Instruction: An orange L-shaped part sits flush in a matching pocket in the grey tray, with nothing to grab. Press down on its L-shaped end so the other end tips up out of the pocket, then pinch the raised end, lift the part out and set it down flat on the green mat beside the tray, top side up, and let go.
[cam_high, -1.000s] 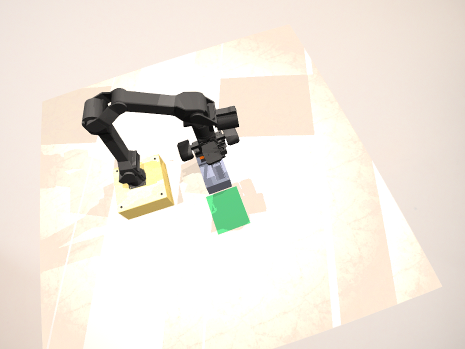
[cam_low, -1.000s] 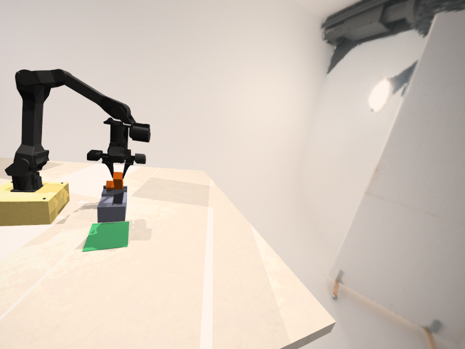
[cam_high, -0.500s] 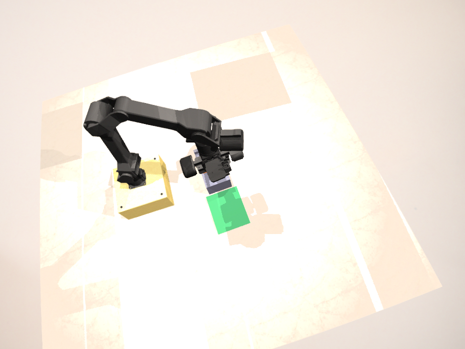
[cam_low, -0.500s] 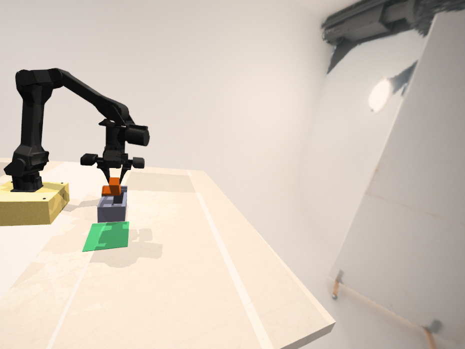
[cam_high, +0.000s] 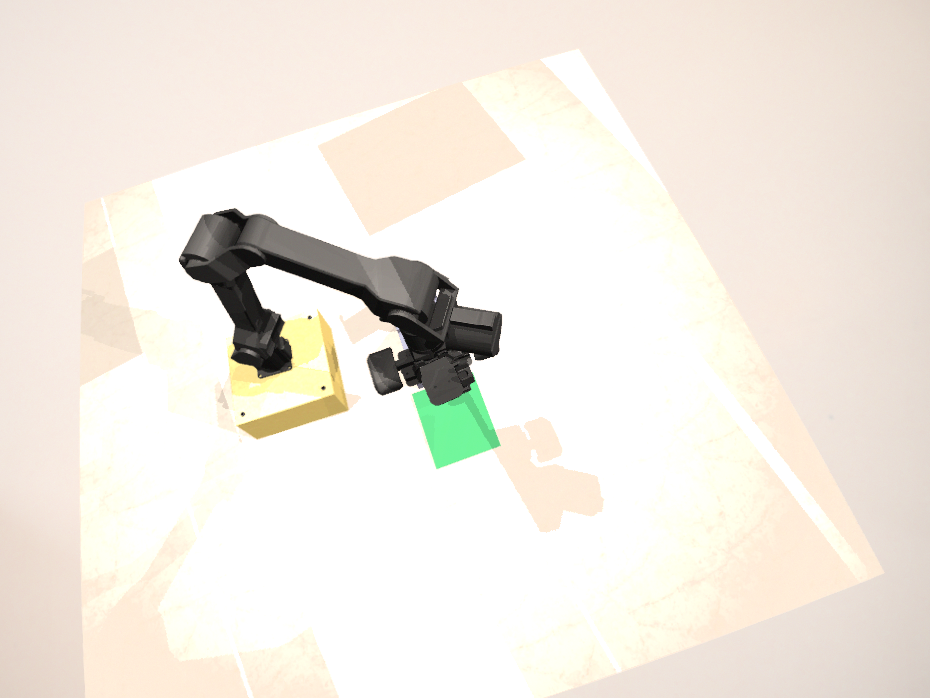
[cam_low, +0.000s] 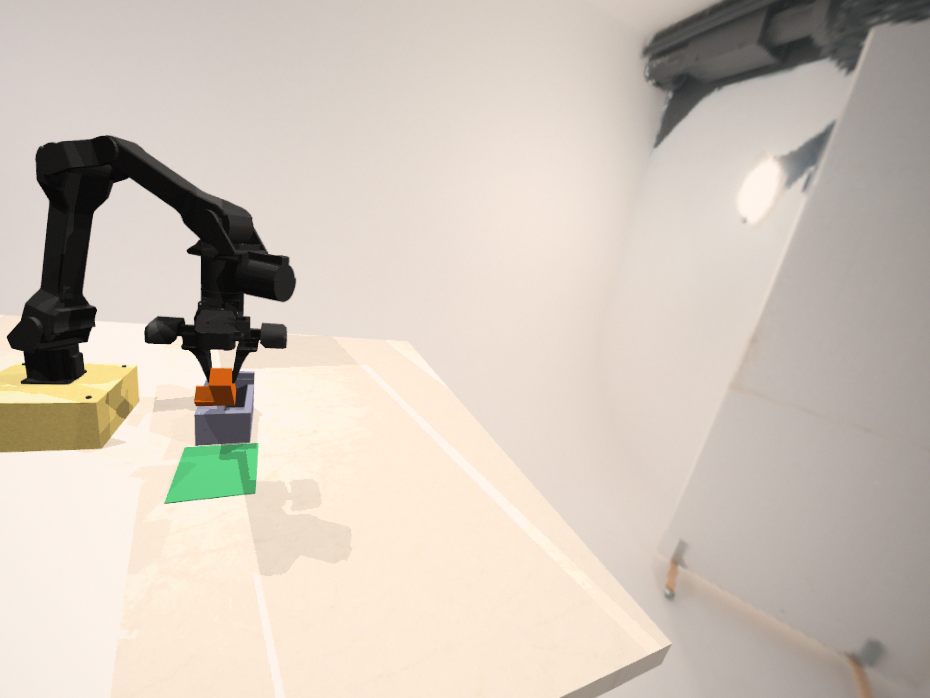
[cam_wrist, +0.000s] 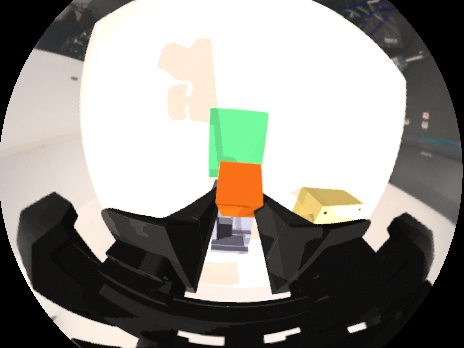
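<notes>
My gripper (cam_low: 222, 375) (cam_wrist: 236, 192) is shut on the orange part (cam_low: 221, 386) (cam_wrist: 240, 184) and holds it above the grey tray (cam_low: 214, 429) (cam_wrist: 244, 240), towards the tray's mat-side end. In the exterior view the part's block end faces the camera and a lower arm of it sticks out to the left. Its exact tilt is hard to tell. In the top view the arm hides the part, the fingertips and nearly all of the tray. The green mat (cam_high: 459, 435) (cam_low: 210, 474) (cam_wrist: 240, 132) lies flat beside the tray with nothing on it.
The yellow base block (cam_high: 300, 416) (cam_low: 48, 426) (cam_wrist: 340, 198) under the arm stands to the left of the tray and mat in the top and exterior views, and to the right in the wrist view. The arm's shadow falls across the mat and the table beside it.
</notes>
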